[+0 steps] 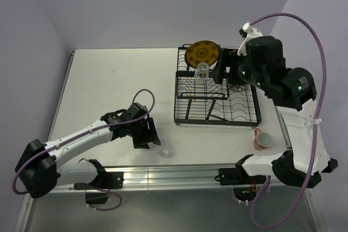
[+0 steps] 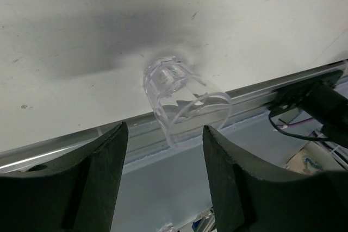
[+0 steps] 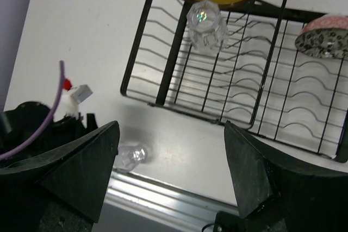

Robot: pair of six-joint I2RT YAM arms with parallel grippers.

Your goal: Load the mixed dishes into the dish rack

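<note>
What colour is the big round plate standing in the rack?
The plate is yellow-orange with a brown patterned centre; the top external view shows it best.

Left arm (image 1: 81, 137): white tapered link shells between rounded black joint housings, with small dark dots along the forearm shell. Right arm (image 1: 304, 139): same white-and-black build, bulkier black blocks at the upper joints, a green indicator light (image 1: 298, 84) on one housing and a white tie (image 1: 311, 124) around the upper link. Purple cable (image 1: 319, 47) arching in a loose loop along each arm, ending on the right in a white plug (image 1: 248, 29). Left hand (image 2: 164, 134) and right hand (image 3: 171, 134): two matte dark grey, wedge-shaped fingers (image 2: 103, 177) each, with flat inner faces and rounded tips.
</note>
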